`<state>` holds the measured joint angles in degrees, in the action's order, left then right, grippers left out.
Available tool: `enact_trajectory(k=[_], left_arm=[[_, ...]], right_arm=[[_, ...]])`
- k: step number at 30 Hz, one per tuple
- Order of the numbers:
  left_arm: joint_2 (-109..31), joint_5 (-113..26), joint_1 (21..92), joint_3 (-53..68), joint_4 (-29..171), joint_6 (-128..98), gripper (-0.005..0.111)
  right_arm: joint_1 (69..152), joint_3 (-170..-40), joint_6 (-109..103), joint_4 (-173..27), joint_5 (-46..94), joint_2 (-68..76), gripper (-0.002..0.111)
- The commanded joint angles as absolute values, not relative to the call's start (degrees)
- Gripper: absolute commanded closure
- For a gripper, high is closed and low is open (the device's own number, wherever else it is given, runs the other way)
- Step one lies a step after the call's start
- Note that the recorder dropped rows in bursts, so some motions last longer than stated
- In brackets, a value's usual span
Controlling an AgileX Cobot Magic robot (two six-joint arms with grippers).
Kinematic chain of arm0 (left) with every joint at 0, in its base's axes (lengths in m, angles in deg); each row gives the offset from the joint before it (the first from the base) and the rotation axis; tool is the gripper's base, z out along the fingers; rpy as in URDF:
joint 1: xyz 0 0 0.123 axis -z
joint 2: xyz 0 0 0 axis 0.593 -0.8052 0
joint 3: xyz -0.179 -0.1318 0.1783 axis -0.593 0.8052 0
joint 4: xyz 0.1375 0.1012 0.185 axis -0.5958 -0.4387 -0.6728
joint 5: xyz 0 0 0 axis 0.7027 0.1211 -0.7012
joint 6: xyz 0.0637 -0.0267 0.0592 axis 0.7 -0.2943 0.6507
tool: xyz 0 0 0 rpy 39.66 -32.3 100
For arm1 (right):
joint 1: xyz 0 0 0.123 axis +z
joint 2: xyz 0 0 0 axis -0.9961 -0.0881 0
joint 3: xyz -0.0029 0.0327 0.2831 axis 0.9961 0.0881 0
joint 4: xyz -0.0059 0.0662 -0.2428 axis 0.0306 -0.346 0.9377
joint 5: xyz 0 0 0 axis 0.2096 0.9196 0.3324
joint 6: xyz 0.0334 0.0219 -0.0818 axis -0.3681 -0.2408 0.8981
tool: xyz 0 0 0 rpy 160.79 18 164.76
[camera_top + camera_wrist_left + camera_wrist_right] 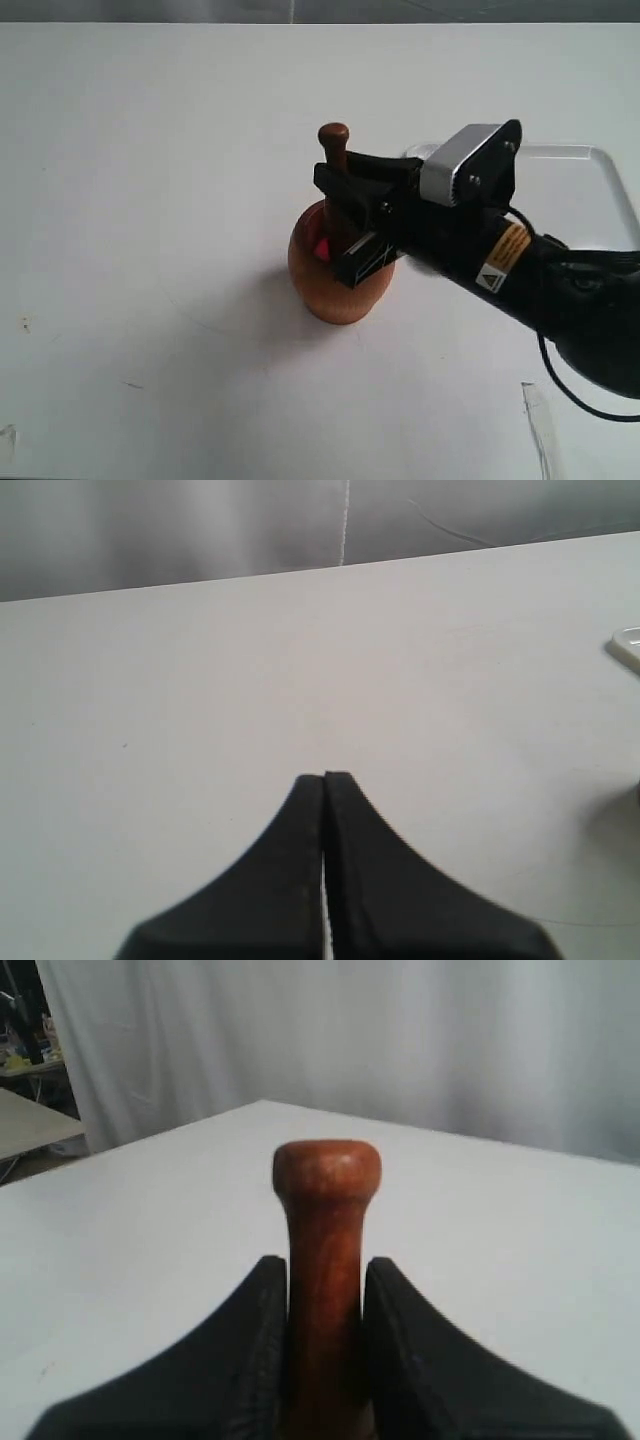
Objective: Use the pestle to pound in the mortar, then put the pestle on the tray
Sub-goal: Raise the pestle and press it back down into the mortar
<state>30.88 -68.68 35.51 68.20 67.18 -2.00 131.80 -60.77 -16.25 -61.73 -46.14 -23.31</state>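
The pestle (pixel 325 1230) is hidden at its lower end inside the mortar (pixel 318 285) and the tray (pixel 590 195) is partly blocked, with the right fingers (pixel 245 1360) clamped on both sides of the handle below its knob.

- Mortar (pixel 330 285): smooth reddish-brown wood, soft sheen
- Pestle (pixel 325 1210): smooth polished wood
- Tray (pixel 578 185), at 2 o'clock from the mortar: glossy white
- Right gripper (pixel 325 1268): matt black plastic
- Table (pixel 150 200): matt white

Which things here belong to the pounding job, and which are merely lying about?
In the job: mortar, pestle, tray, right gripper shut on the pestle.
Just lying about: left gripper, shut and idle; scuff marks on the table.
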Motion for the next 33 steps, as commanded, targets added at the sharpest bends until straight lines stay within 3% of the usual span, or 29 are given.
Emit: enact_trajectory(k=[1,8,12,27,33], left_arm=[[30.9,-68.5,36.0,68.2,67.6,-2.5,0.107],[30.9,-68.5,36.0,68.2,67.6,-2.5,0.107],[30.9,-68.5,36.0,68.2,67.6,-2.5,0.107],[30.9,-68.5,36.0,68.2,67.6,-2.5,0.107],[30.9,-68.5,36.0,68.2,67.6,-2.5,0.107]], right_arm=[[131.8,-60.4,-15.9,-61.6,-46.1,-13.2,0.108],[131.8,-60.5,-11.0,-63.1,-37.9,4.6,0.108],[131.8,-60.5,-8.8,-63.0,-28.7,7.1,0.108],[131.8,-60.5,-12.2,-61.5,-45.5,-21.6,0.108],[131.8,-60.5,-13.1,-61.1,-46.1,-28.9,0.108]])
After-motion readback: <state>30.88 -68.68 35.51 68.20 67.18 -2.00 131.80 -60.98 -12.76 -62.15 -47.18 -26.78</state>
